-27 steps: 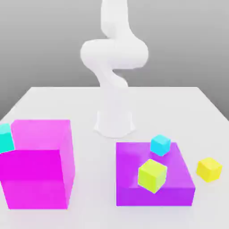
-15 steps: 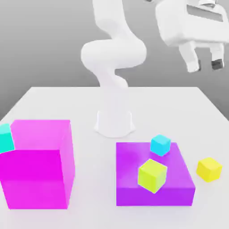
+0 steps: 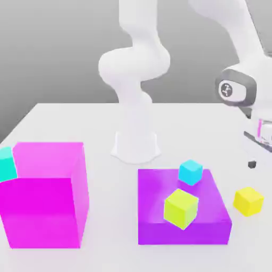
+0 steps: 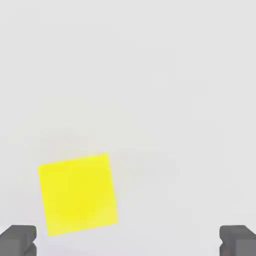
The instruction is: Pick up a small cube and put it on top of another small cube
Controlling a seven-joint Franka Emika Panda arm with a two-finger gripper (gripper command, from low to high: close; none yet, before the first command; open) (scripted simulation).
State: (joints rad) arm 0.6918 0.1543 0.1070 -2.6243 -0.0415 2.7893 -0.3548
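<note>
The gripper point(image 4: 128, 240) hangs released, fingers spread wide, above the small yellow cube point(image 4: 78, 194), which lies slightly skewed between them on the white table point(image 3: 64, 119), right of the purple block point(image 3: 183, 210). That block carries one lime cube point(image 3: 180, 208) and one cyan cube point(image 3: 190, 172); another cyan cube point(image 3: 6, 163) touches the magenta block point(image 3: 45, 194).
</note>
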